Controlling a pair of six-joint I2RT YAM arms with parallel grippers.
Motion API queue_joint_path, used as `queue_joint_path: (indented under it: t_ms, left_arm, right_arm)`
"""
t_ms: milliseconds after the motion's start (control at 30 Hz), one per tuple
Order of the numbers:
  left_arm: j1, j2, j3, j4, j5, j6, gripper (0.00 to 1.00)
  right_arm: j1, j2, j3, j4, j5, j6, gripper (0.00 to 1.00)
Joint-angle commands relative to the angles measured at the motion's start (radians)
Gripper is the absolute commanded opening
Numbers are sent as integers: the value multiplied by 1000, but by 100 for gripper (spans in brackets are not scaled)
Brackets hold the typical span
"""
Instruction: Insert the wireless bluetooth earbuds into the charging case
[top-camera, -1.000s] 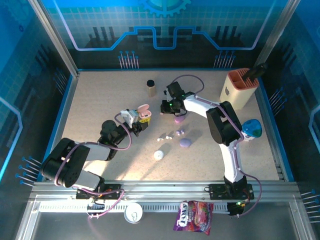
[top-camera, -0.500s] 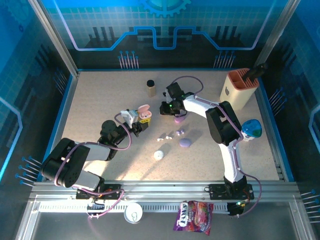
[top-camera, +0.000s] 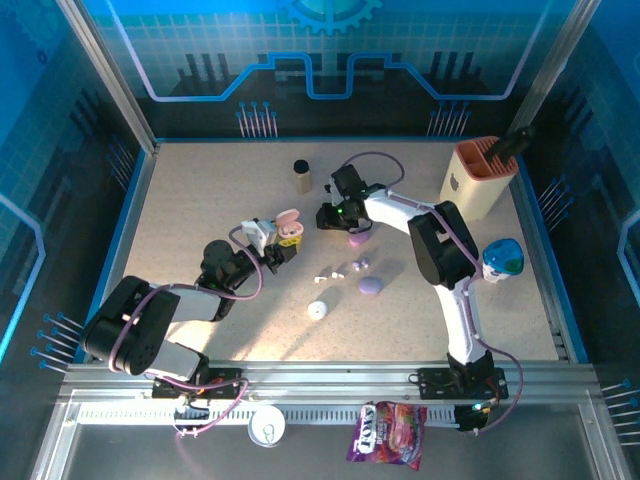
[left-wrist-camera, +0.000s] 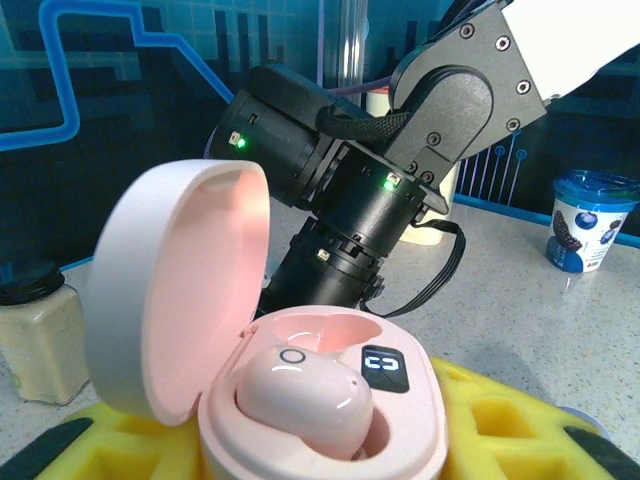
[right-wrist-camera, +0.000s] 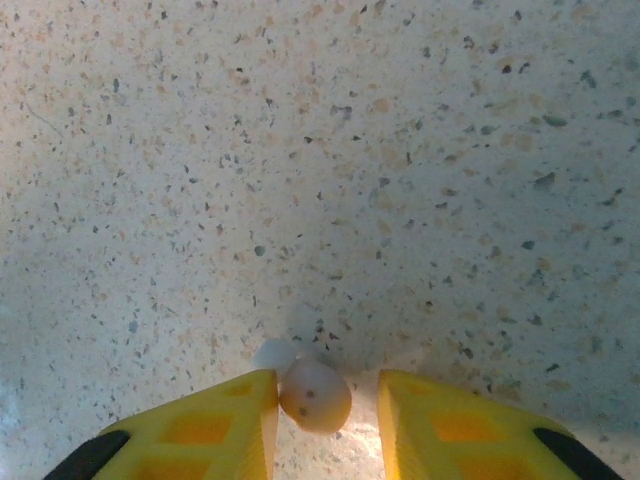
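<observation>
speckled beige tabletop seen from above, both arms reaching toward the middle. left gripper clamped on an open pink case, lid up, left of centre. right gripper pointed down at the table to the right of that case and apart from it; too small here to tell how its jaws stand. just beside it a purple case, and a second purple case nearer the arm bases. between those two, tiny loose pieces: white buds and a purple bud. round white case nearer the bases again. dark-capped jar on the far side, tan holder in the far right corner, blue cup at the right edge, candy bag in front of the table. from the left wrist: pink case gripped between yellow fingers, lid tipped back to the picture's left, one seated bud resting in the base, a small dark display beside it. black wrist of the right arm close behind, jar at the left, blue cup at the right. from the right wrist: yellow fingers apart, a loose pale bud lying on the table between them, right against the finger on the picture's left, with a clear gap to the other; not pinched.
</observation>
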Motion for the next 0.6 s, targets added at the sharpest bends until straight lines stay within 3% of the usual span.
queue_joint_path:
  t_ms: [0, 400, 567]
  left_arm:
    - [10, -16, 14, 9, 30, -1, 33]
    - [10, -8, 15, 11, 32, -4, 33]
    - [10, -18, 9, 0, 30, -1, 33]
  right_arm:
    - [-7, 39, 44, -50, -11, -17, 32]
    - [-23, 83, 103, -78, -15, -24, 32]
    - [-25, 34, 63, -22, -47, -27, 33]
